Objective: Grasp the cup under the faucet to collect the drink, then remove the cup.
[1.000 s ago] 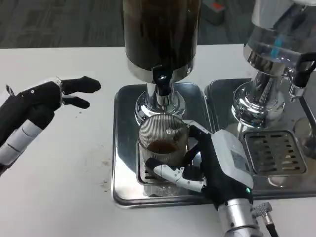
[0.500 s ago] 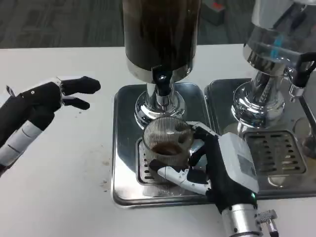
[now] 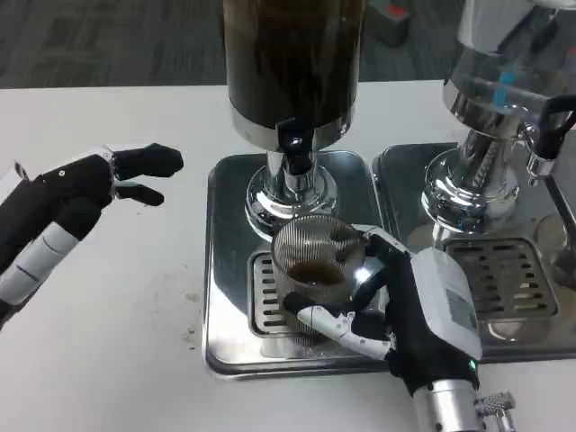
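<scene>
Head view: the ribbed glass cup (image 3: 315,263) stands near upright, mouth up, over the drip tray (image 3: 236,297) below the faucet (image 3: 295,151), wrapped by the right hand (image 3: 396,306)'s fingers (image 3: 335,322); the left hand (image 3: 85,184) hovers spread, holding nothing.

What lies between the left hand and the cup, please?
In the head view, between the left hand and the cup lie bare white table and the steel tray's left edge.

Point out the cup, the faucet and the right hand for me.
cup (image 3: 315,256): head view, on its ribbed glass wall.
faucet (image 3: 294,148): head view, on the black spout.
right hand (image 3: 423,310): head view, on its white back, fingers around the cup.
</scene>
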